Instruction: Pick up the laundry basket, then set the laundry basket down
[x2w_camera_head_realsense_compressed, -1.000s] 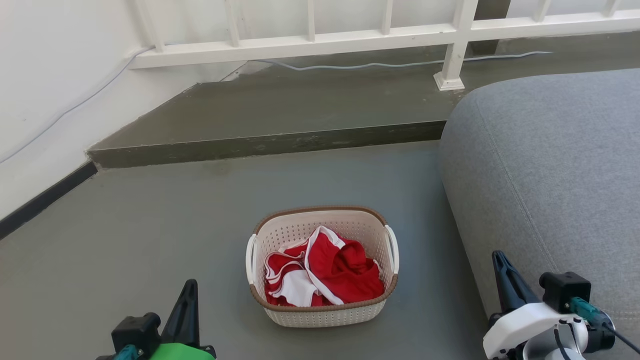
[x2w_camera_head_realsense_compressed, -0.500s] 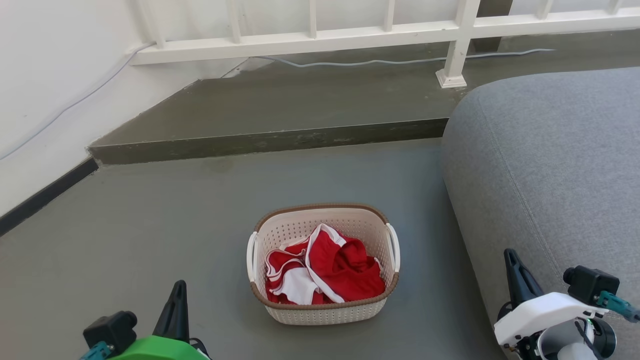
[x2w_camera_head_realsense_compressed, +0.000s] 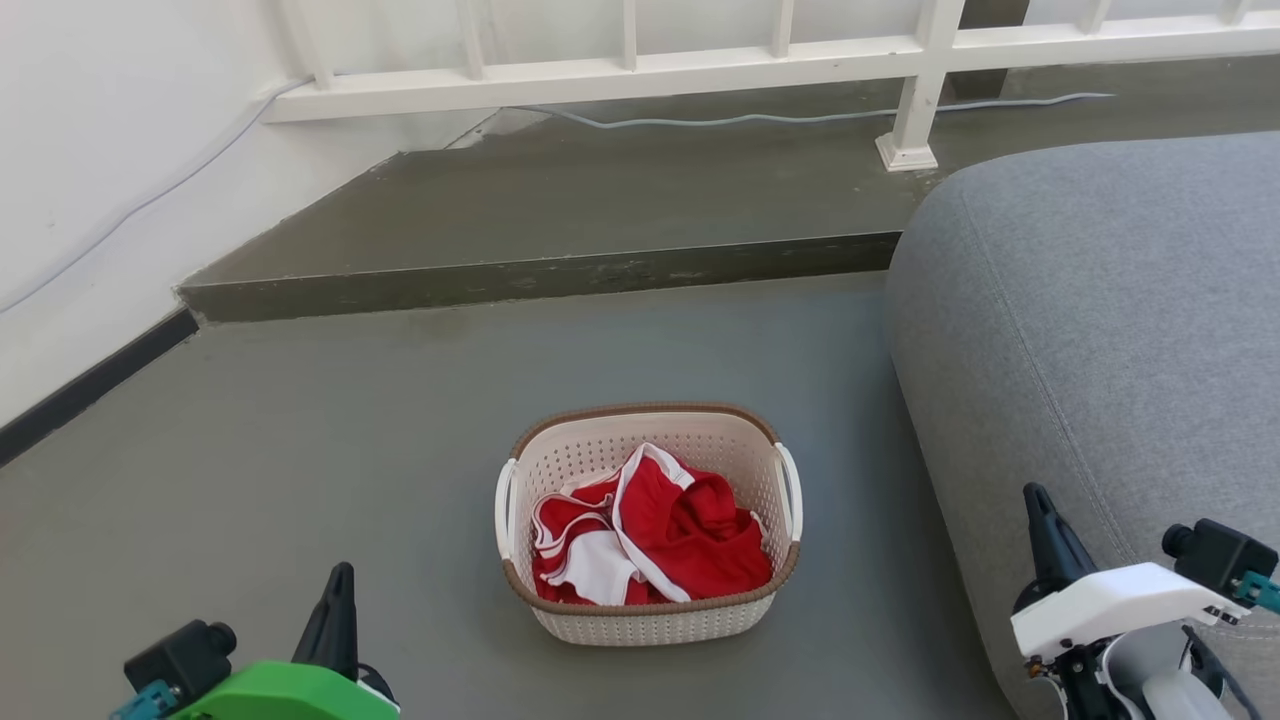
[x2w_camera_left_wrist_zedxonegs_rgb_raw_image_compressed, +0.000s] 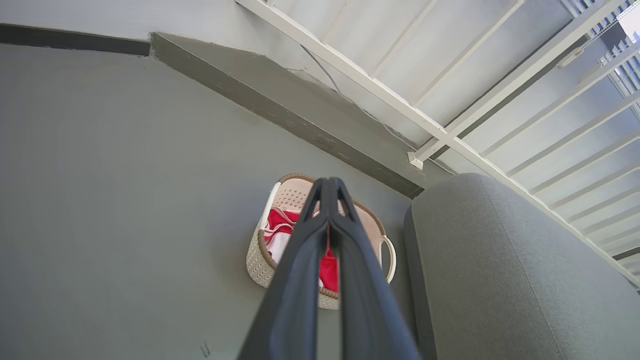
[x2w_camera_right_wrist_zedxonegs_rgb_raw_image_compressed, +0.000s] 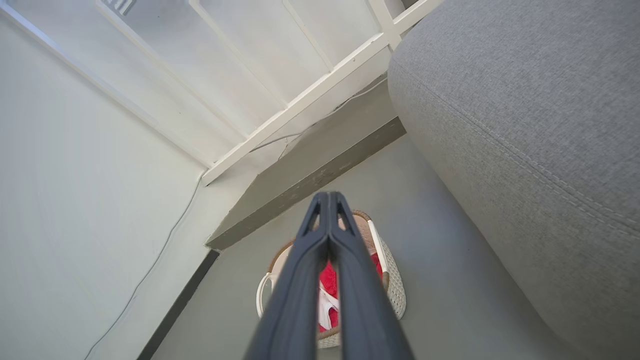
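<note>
Cream perforated plastic laundry basket (x2w_camera_head_realsense_compressed: 640, 625) sits lower centre, probably light and stiff; best taken by the white side handles (x2w_camera_head_realsense_compressed: 793, 505). Left gripper (x2w_camera_head_realsense_compressed: 340, 585) and right gripper (x2w_camera_head_realsense_compressed: 1038, 505) flank it, both pressed together, empty.

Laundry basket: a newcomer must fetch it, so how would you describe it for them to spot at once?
Find the big grey sofa; on the grey floor just left of it, before the low step, stands the laundry basket. It is a small cream perforated tub with a brown rim, white side handles and red-and-white clothes inside.
</note>
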